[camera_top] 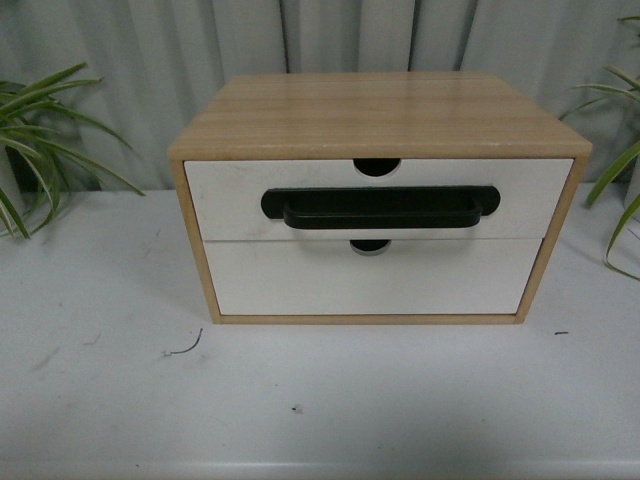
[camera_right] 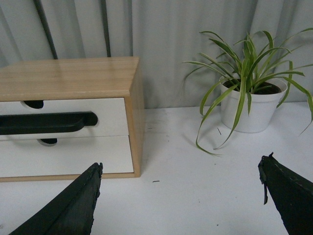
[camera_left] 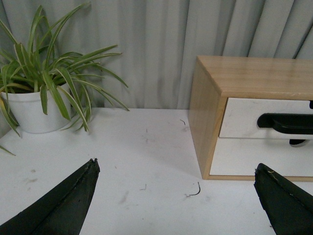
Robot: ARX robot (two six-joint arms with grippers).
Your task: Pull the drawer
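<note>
A light wood cabinet [camera_top: 378, 112] stands on the white table. Its upper drawer [camera_top: 230, 195] has a white front, a long black bar handle [camera_top: 380, 207] and a half-round notch [camera_top: 377, 166] in its top edge; it sits flush in the cabinet. The drawer [camera_left: 239, 117] and handle [camera_left: 286, 122] also show in the left wrist view, and the drawer [camera_right: 110, 111] with handle [camera_right: 46, 122] in the right wrist view. My left gripper [camera_left: 177, 169] is open, well short of the cabinet's left side. My right gripper [camera_right: 181, 169] is open off the cabinet's right corner. Neither arm shows in the front view.
Below it is a plain white drawer front [camera_top: 370, 280] without a handle. A potted plant in a white pot [camera_left: 30, 110] stands left of the cabinet, another [camera_right: 247, 110] to its right. Grey curtain [camera_top: 130, 50] hangs behind. A small dark curl of debris [camera_top: 186, 349] lies on the table.
</note>
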